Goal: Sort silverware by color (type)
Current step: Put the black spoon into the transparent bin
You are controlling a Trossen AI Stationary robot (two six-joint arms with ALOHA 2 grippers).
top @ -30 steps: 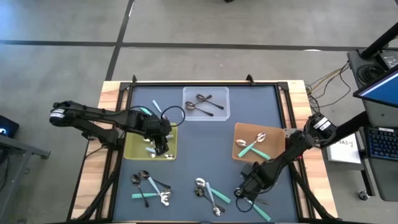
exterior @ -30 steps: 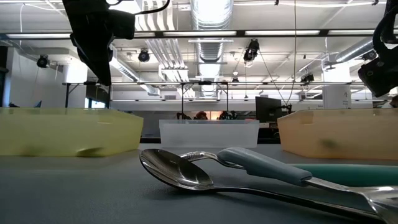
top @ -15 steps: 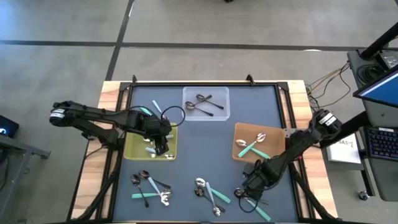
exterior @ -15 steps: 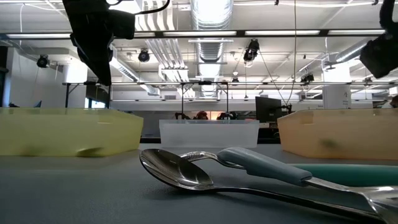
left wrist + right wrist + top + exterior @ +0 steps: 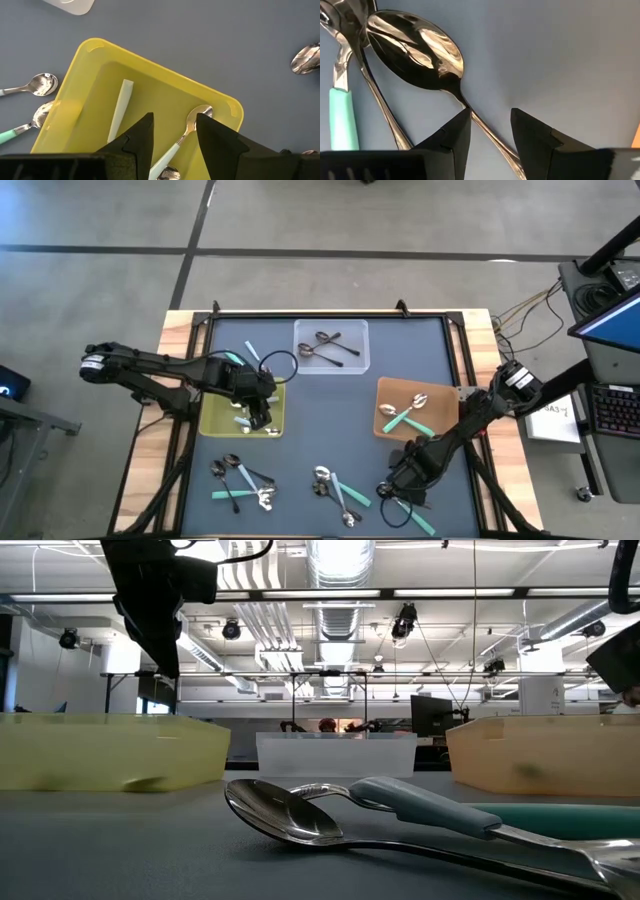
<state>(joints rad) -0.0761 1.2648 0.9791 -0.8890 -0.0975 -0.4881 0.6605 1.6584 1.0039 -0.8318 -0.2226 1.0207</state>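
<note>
My left gripper (image 5: 172,135) hangs open over the yellow tray (image 5: 240,412). Below its gap a pale-blue-handled spoon (image 5: 192,122) lies on the tray floor beside a pale stick (image 5: 120,107). My right gripper (image 5: 490,130) is open and low over the near right pile (image 5: 410,502). Its fingers stand on either side of the thin handle (image 5: 482,125) of a dark metal spoon (image 5: 415,50) without touching it. A teal-handled utensil (image 5: 340,115) lies beside that spoon. The clear tray (image 5: 331,345) holds dark spoons, and the orange-brown tray (image 5: 415,408) holds teal-handled ones.
More loose silverware lies on the dark mat near the table's near edge: a pile at near left (image 5: 240,480) and one at near middle (image 5: 338,492). A pale-blue-handled spoon (image 5: 300,812) lies right in front of the low camera. A raised frame (image 5: 330,313) borders the mat.
My right arm has swayed slightly and come back, and its gripper stays over the near right pile. In the low view its dark body has sunk a little lower.
</note>
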